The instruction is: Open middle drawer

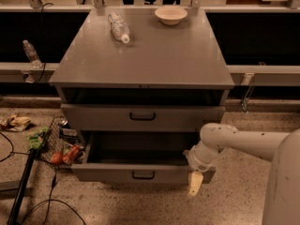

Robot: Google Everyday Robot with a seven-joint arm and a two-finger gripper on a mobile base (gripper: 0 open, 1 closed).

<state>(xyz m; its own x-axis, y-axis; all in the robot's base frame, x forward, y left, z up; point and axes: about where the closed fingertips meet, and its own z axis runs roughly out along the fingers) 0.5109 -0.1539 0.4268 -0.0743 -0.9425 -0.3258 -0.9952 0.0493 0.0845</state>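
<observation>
The middle drawer point(140, 173) is a wide shallow grey tray with a low front and a small black handle point(143, 175). It stands pulled out from the grey cabinet point(145, 55), and its dark inside shows. The taller-fronted top drawer point(142, 117) above it is pushed in. The lowest drawer is hidden. My gripper point(194, 182) is at the open drawer's right front corner, on the end of the white arm point(243, 139) that reaches in from the right. A cream fingertip point(195, 185) hangs below the drawer front.
A plastic bottle point(118, 27) lies on the cabinet top, with a white bowl point(171, 14) behind it. A wire basket with food items point(61, 146) sits on the floor left of the drawer. Cables point(28, 191) and a wrapper point(14, 122) lie at the left. Another bottle point(31, 53) stands on the left ledge.
</observation>
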